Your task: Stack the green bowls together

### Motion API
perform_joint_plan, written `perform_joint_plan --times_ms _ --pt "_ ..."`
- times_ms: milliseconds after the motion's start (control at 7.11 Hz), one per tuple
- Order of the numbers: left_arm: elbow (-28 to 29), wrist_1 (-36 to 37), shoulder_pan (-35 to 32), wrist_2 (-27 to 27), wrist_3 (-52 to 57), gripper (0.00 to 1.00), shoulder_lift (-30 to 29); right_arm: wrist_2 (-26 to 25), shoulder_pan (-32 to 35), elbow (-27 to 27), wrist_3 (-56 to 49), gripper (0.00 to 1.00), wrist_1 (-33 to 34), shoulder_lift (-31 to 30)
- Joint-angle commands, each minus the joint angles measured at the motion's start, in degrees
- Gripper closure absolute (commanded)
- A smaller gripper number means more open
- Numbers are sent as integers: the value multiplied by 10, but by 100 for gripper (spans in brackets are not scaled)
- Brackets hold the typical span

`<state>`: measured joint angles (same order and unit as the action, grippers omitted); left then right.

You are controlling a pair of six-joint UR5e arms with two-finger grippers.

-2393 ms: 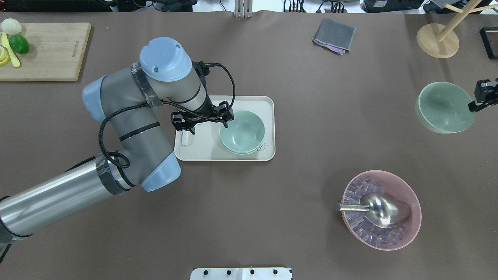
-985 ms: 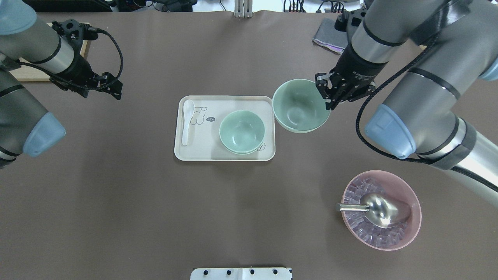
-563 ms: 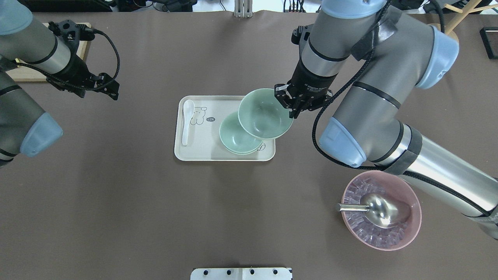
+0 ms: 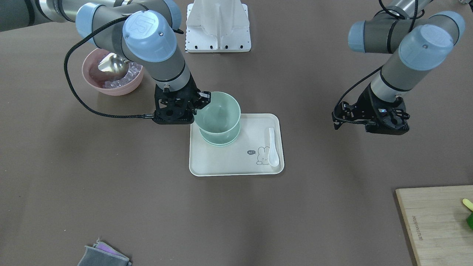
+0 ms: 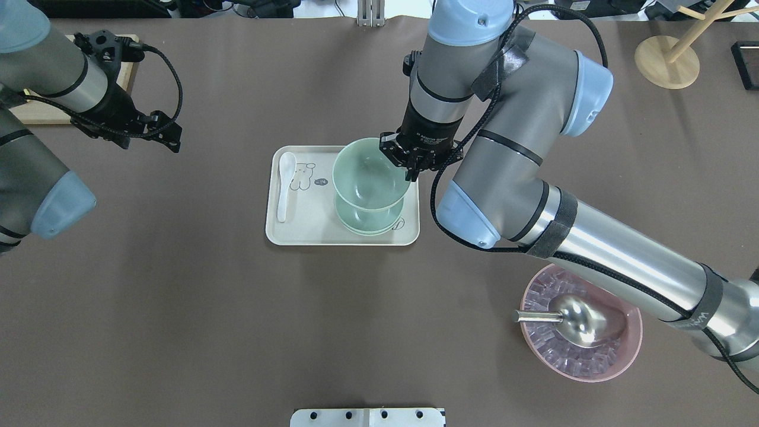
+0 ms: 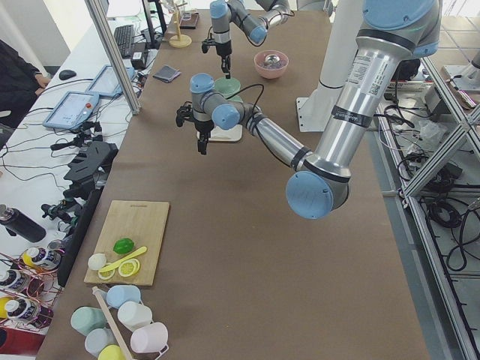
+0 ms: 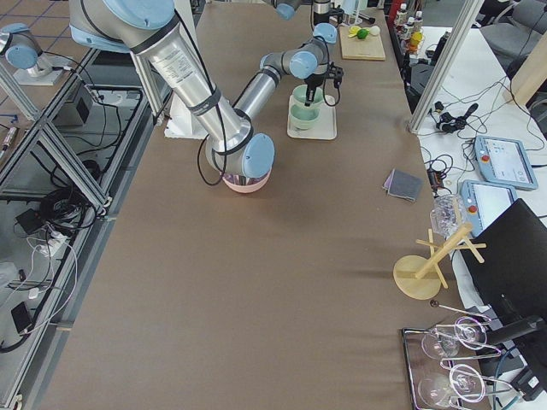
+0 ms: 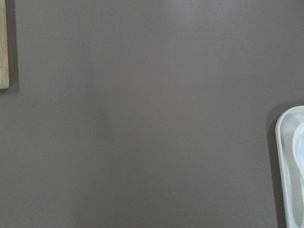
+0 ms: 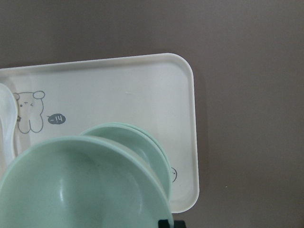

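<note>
I read the job as about two-thirds done. Two green bowls sit nested, one inside the other, on the cream tray in the middle of the worktop. The third green bowl is in the air right above them.

The right hand is pinching that third bowl by its rim on the side nearer the arm, one finger inside the wall and one outside. From the front camera the bowl's base looks to be just above the nested pair, or only beginning to enter it. I cannot tell whether they touch. It seems roughly centred over the pair and close to level.

What I judge is left: lower the bowl until it seats in the pair, let go of the rim, then lift clear without dragging the stack.

The left hand hangs over bare worktop, well away from the tray and carrying nothing. Its fingers are wide apart. The white spoon lies at the tray's other end, out of the way.
</note>
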<state>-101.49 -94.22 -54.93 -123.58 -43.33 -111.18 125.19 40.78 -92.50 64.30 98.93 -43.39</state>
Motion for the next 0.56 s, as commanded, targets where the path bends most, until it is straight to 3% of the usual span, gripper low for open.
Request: perform_joint_plan --times_ms 0,422 --pt "2 0 1 0 0 3 0 -6 -11 14 0 100 -1 1" --pt "2 0 1 0 0 3 0 -11 -15 39 -1 100 -31 2"
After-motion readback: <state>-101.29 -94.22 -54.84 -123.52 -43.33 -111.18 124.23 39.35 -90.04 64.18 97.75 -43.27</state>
